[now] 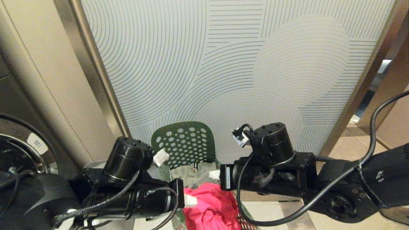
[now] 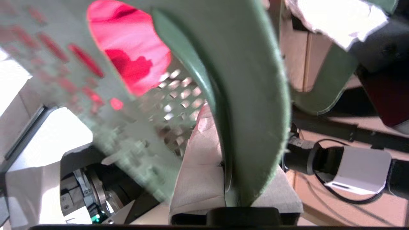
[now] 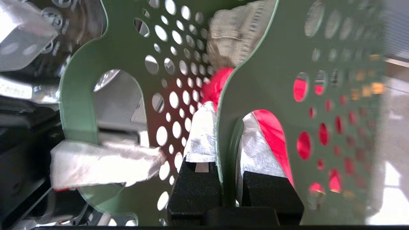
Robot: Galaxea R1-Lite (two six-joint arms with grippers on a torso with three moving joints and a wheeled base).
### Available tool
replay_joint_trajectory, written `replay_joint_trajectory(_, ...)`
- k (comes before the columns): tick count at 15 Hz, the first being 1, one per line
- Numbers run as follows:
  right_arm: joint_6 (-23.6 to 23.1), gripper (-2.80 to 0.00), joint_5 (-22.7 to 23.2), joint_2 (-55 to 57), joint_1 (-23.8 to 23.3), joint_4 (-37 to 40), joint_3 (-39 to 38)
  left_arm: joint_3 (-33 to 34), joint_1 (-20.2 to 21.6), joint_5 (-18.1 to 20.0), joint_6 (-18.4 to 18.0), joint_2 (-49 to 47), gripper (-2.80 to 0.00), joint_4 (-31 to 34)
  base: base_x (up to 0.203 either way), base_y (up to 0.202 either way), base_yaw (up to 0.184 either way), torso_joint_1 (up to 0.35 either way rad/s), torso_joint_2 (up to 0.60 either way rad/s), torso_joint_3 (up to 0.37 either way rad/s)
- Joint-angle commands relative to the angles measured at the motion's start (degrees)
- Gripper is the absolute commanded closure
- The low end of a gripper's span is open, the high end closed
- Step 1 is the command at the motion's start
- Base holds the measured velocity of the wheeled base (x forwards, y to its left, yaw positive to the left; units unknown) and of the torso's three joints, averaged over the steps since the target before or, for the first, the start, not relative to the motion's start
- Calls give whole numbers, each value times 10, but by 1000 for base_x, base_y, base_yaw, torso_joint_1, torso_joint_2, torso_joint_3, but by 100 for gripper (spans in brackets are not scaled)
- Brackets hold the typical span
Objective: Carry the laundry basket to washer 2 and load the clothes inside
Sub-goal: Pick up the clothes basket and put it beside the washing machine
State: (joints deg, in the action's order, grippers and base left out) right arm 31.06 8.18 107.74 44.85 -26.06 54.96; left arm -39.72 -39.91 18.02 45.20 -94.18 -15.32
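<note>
Laundry basket (image 1: 183, 143) held up between both arms before a patterned wall panel (image 1: 243, 64). Left gripper (image 2: 230, 179) and right gripper (image 3: 223, 150) clamped on opposite handle rims, jaws narrow. Pink-red garment (image 1: 211, 207) inside, grey-green garment (image 1: 191, 174) beside it.

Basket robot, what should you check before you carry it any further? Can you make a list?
1. Left gripper shut on the basket wall: ok.
2. Right gripper shut on the opposite wall by the handle slot: ok.
3. Pink garment inside the basket: ok.
4. Grey garment inside, behind the pink one: ok.
5. Yellow cloth in the basket: cannot tell, only some yellow shows through the holes.
6. Way to washer 2: cannot tell; a patterned panel fills the head view, and the washer at the left edge has an unreadable label.
</note>
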Motion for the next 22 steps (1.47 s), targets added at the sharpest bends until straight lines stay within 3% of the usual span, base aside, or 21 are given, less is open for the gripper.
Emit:
replay_joint_trajectory(1, 1, 0, 1, 2, 1, -2, 2, 0, 0, 1, 2, -2, 0, -1, 1, -7, 133, 9, -1, 6)
replay_joint_trajectory(22, -1, 0, 1, 11, 1, -2, -6, 4, 1, 1, 7, -13, 0, -1, 0, -9, 176, 2, 2, 3)
